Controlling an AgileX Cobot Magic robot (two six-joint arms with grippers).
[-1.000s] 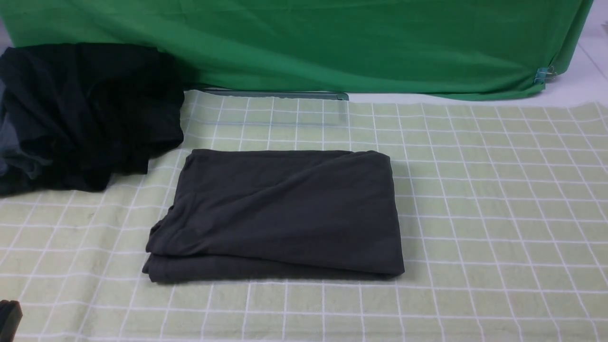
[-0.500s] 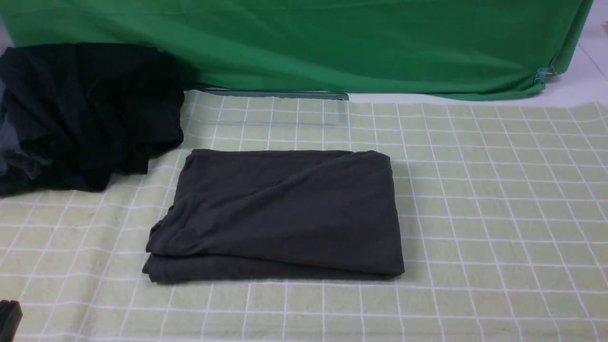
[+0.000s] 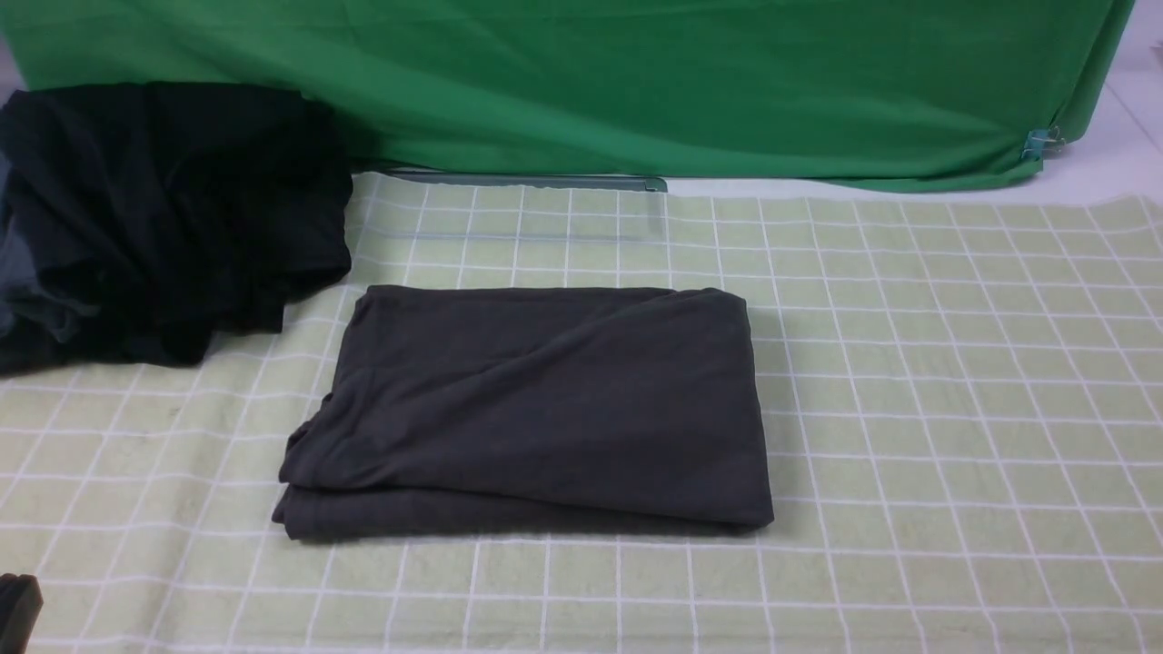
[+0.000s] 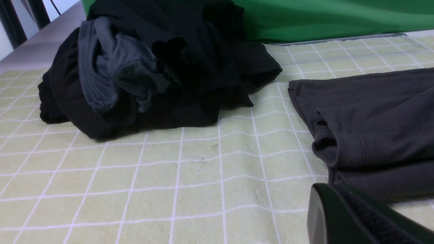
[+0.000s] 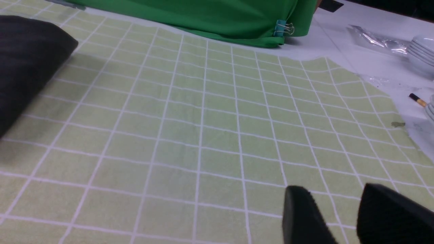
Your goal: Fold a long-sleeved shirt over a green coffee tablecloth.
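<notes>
One folded shirt (image 3: 536,409) on the checked tablecloth (image 3: 954,409) — one black clothes heap (image 3: 164,218) beside it; left gripper (image 4: 356,220) closed and empty, right gripper (image 5: 342,210) parted, empty.

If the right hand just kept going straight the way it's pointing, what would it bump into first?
Probably nothing solid soon: ahead of the right hand lies only bare green coffee tablecloth, then the bright green fabric sheet. Depth is hard to judge.

folded shirt (image 3: 536,404): 1 | garment bundle (image 3: 164,218): 1 | checked tablecloth (image 3: 954,409): 1
</notes>
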